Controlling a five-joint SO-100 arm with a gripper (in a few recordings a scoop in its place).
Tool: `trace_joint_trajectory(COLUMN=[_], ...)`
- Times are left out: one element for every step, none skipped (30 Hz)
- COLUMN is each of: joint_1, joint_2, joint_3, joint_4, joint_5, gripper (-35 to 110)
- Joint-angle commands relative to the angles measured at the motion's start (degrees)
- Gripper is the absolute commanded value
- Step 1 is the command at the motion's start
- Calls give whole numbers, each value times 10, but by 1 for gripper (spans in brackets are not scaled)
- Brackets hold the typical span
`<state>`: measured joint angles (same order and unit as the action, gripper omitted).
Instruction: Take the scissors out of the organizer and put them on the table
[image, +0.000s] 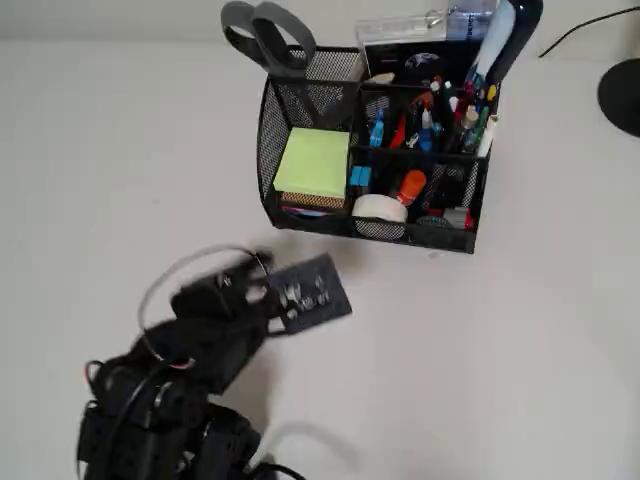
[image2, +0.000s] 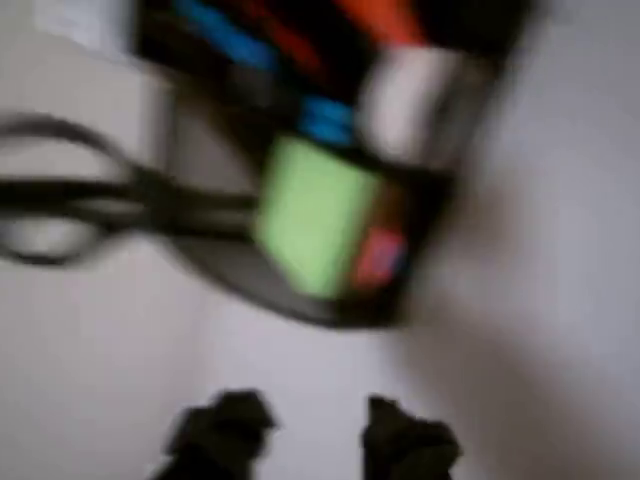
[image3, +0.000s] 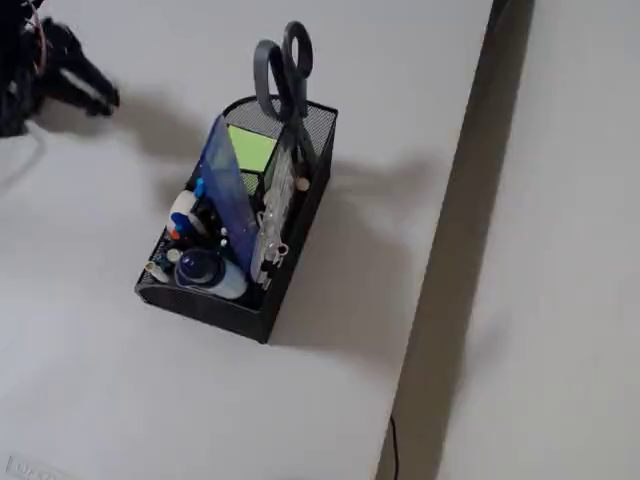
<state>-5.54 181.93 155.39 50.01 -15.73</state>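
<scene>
Looking down from the overhead view, you've got the scissors (image: 268, 33) standing handles-up in the back-left corner compartment of the organizer (image: 372, 150), blades down inside the mesh, grey loops sticking out above the rim. Fixed view shows the same: scissors (image3: 284, 62) upright at the far end of the organizer (image3: 240, 212), loops well above the wire wall. Not touched by anything.

Your gripper (image: 262, 268) sits near the front-left corner of the organizer in the overhead view, apart from it, w/ bare table (image: 520, 360) between. Arm body is at bottom left of that view, blurred. In the fixed view the gripper (image3: 100, 92) pokes in at the top-left edge, well apart from the scissors.

Wrist view is heavily blurred. You can make out two dark fingertips (image2: 222, 425) at the bottom w/ a clear gap of table between them, so jaws are spread apart and hold nothing. Ahead of them: the green sticky-note pad (image2: 315, 215) in the organizer's front compartment, a white tape roll (image2: 412, 100) beside it, and the dark loops of the scissors (image2: 60, 205) at the left edge.

Overhead view also shows pens and markers (image: 430, 115) packed in the rear-right compartments, and a blue ruler-like piece (image3: 228, 190) leaning there in the fixed view.
</scene>
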Motion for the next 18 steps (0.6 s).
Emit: trace_joint_trajectory(joint_1=[-17,-20,-25,-29,-34,-40,-46,-52,-56,-60,-62,-62,-62,-60,-57,-54,-50,-47], joint_2=[-182,-223,-265,-307,-345,-383,-417,-446,-475,-504,-530,-554,-574,-593,-612,-632,-650,-665], joint_3=[-177,-205,-234,-265,-299,-332,-361,-387,-410,-436,-461,-480,-497,-512,-530,-548,-568,-584], joint_4=[-113,-132,-147,-156,-160,-163,-167,-174,-179,-180,-181,-186,-195,-203,-208,-212,-214,-218], joint_5=[80,92,105,117,127,136,142,142,142,142,142,142,142,142,142,142,142,142], gripper=[21,21,21,22,23,23,23,24,26,27,28,29,29,29,29,29,29,29])
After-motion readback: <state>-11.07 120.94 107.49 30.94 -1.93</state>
